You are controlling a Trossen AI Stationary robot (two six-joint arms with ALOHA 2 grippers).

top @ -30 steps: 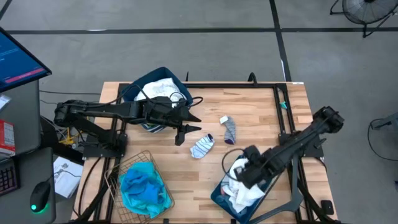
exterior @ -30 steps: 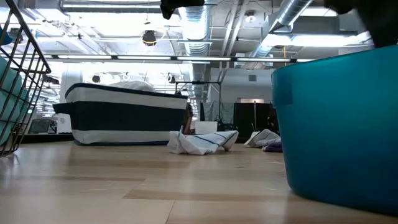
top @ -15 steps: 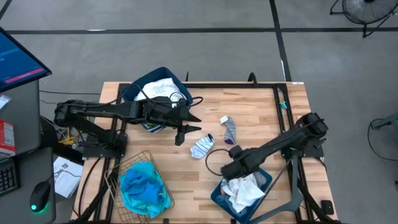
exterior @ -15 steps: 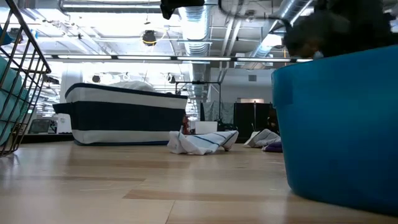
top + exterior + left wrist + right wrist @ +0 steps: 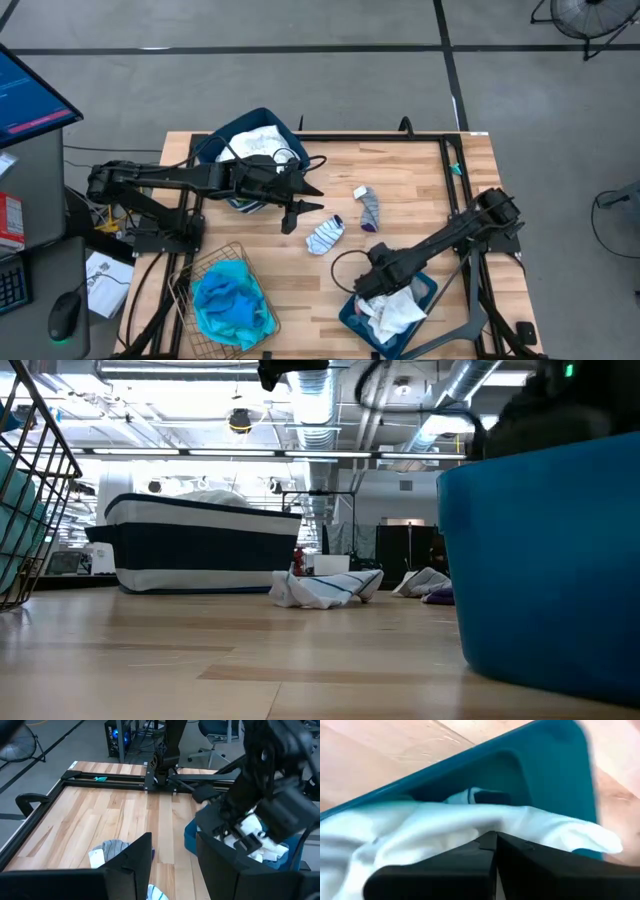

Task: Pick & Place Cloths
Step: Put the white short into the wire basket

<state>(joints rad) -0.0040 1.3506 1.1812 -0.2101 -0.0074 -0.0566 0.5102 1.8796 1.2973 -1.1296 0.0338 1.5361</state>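
The right jaws [image 5: 367, 291] are shut tight with nothing in them, low over the white cloths [image 5: 392, 312] in the blue bin [image 5: 428, 291] at the table [image 5: 420, 190] edge, likely to push them down or get ready to grab. A moment ago this arm was higher over the bin; now it has dropped almost straight down. The left jaws [image 5: 298, 203] hang half open and empty near the striped sock [image 5: 325, 235], same as before. The turquoise cloth [image 5: 232, 303] lies in the wire basket [image 5: 183, 280].
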